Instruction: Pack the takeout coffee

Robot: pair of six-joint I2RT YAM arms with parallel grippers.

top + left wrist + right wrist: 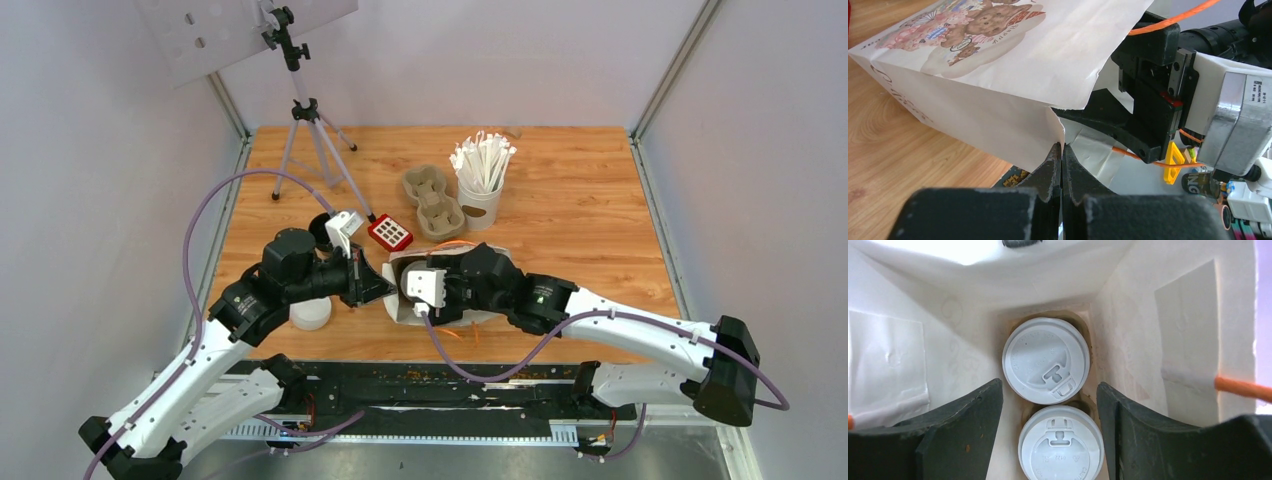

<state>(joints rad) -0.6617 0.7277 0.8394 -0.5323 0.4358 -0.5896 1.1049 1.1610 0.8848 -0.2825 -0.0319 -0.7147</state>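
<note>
1. Wood-grain tabletop (580,200) carries everything, and both arms lean from its near edge toward the middle.
2. Left arm (200,350) bends inward to the right. The left gripper (1062,170) sits high at the bag's mouth, its jaws pressed together on the edge of the paper.
3. Right arm (640,325) stretches leftward with its wrist tipped down and the right gripper (1048,390) inside the bag. Its jaws stand apart on either side of the lids; I cannot tell whether they touch a cup.
4. White paper bag printed with teddy bears (1013,60) sits between the two grippers with its mouth open. An orange cord handle (1243,388) crosses beside the right fingers.
5. Grey metal tripod (305,130) stands at the far left, beyond the left arm.
6. White cup of paper-wrapped sticks (482,180) stands beyond the bag, just beside a beige pulp cup tray (432,200).
7. Two takeout coffee cups (1046,360) sit at the bottom of the bag with only their flat round white lids showing. The second (1061,445) is just beside the first.
8. Small red keypad block (390,233) lies left of the tray, and a white round object (311,313) lies beside the left arm.
</note>
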